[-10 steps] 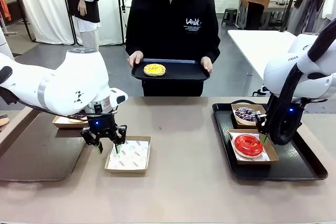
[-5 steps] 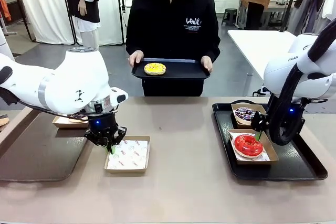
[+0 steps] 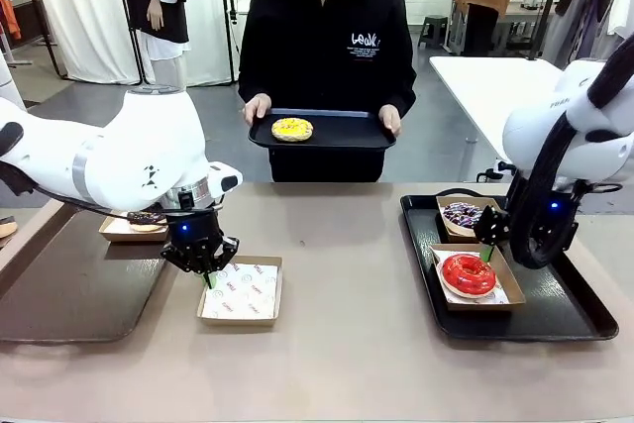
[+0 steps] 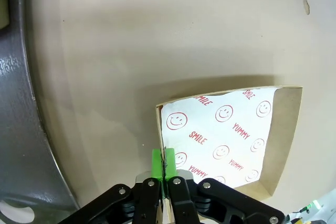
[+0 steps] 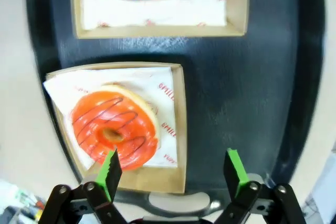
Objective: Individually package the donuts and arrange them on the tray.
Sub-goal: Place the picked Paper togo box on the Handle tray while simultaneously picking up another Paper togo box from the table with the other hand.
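Left pincer [image 4: 164, 163] clamped on empty box [image 3: 242, 290] wall; right pincer [image 5: 170, 166] spread above red donut [image 3: 468, 273], boxed on tray [image 3: 580, 319]. Box best lifted level, grip kept firm.

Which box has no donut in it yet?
The box with smiley paper near the middle of the table, pinched at its edge by the left gripper. The two boxes on the tray already hold a red donut and a sprinkled donut.
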`<state>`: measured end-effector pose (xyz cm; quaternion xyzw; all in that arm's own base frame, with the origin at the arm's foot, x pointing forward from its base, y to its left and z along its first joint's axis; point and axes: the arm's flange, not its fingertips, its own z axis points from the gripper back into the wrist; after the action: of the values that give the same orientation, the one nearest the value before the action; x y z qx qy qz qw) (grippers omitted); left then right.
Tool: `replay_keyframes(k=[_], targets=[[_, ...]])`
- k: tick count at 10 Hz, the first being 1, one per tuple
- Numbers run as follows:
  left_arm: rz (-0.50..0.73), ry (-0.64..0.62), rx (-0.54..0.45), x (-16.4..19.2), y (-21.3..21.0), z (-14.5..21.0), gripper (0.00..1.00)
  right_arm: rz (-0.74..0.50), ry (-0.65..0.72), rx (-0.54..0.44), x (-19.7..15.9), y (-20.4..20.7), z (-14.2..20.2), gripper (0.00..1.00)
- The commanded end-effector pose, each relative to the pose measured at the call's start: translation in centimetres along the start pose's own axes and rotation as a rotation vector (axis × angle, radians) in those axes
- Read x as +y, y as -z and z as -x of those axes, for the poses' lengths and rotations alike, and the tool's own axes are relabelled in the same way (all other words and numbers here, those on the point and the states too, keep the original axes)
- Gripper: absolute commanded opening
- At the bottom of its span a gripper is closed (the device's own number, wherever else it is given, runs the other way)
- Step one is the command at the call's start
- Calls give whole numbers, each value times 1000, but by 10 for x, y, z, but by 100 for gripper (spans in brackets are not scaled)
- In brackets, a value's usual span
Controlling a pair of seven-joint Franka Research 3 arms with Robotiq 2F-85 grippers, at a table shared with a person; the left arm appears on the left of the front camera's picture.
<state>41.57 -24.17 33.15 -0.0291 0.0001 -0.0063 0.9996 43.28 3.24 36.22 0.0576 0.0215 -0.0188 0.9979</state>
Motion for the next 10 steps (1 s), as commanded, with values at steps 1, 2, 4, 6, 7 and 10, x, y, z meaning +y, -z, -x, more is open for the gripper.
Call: replay_keyframes(k=[1, 2, 4, 6, 7, 10], targets=[[24, 6, 23, -2, -29, -4, 0, -253, -121, 55, -24, -42, 11, 100], [27, 9, 17, -1, -47, -9, 0, -356, -134, 36, -43, -64, 17, 100], [58, 11, 2, -2, -87, -27, 0, -633, -135, -21, -97, -100, 24, 100], [95, 47, -13, -12, -118, -38, 0, -829, -14, -126, -155, -119, 26, 100], [99, 55, -21, -19, -133, -46, 0, -915, 39, -168, -185, -121, 26, 100], [82, 50, -53, -33, -164, -68, 0, -1077, 136, -267, -255, -92, 26, 100]])
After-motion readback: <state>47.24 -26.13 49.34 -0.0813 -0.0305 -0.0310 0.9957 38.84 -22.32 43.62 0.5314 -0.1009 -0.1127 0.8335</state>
